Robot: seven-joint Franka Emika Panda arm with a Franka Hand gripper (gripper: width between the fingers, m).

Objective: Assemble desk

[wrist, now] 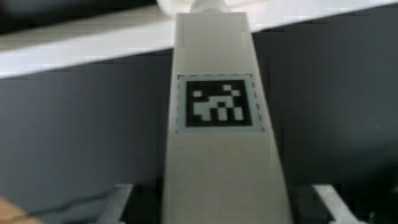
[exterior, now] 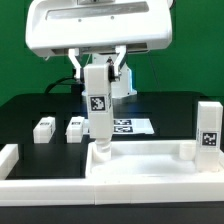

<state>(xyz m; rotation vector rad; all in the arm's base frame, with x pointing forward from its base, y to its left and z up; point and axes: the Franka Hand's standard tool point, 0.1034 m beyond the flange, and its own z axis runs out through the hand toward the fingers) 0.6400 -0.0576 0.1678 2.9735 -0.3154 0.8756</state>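
Gripper [exterior: 100,76] at upper centre, fingers [wrist: 128,197] clamped on the held leg [exterior: 97,108]. Kept upright, tag facing out, lower end still above the top [exterior: 145,166] at lower centre, apparently to seat it at a corner. Right leg [exterior: 208,130] standing at the right edge, probably fitted already. Loose legs [exterior: 43,128] lying mid-left, waiting.

White leg [exterior: 99,125] (black-and-white square tag [wrist: 215,102]), white desk top [exterior: 140,160], black table [exterior: 30,110], green backdrop [exterior: 195,60]
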